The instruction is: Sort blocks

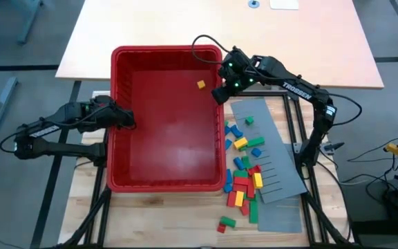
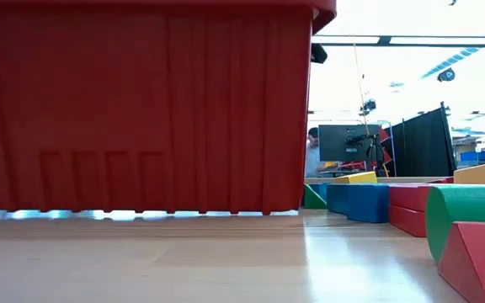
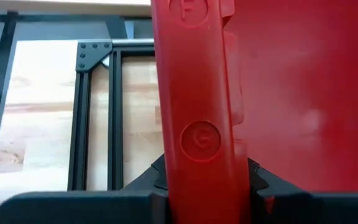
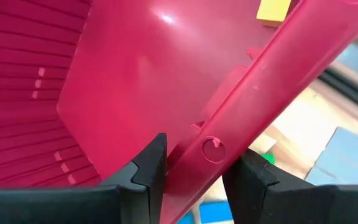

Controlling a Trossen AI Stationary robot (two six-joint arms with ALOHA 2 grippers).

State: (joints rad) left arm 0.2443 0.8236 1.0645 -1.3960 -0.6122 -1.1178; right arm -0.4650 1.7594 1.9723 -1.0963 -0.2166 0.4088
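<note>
1. Gripping the red bin (image 1: 164,124) from opposite sides, both arms have its rim between their fingers: the left hand (image 1: 126,119) is clamped on the bin's left wall, about halfway along it.
2. The left wrist view shows that rim standing up between the two dark fingers (image 3: 263,186), which press against it on either side.
3. The right hand (image 1: 221,93) is at the bin's right wall near the far corner; in the right wrist view its fingers (image 4: 148,165) straddle the rim, touching it on both sides.
4. One yellow block (image 1: 201,84) lies alone inside the bin, near the far right corner, close to the right hand.
5. The other blocks (image 1: 244,180), red, green, blue and yellow, lie scattered on the bench just right of the bin, some on the bare wood and some on a grey slotted panel (image 1: 271,159).
6. Two strays, a green and a red one, sit nearest the front edge.
7. In the low view the bin's wall (image 2: 141,101) fills the left side, with several blocks (image 2: 369,200) beside it on the wood.
</note>
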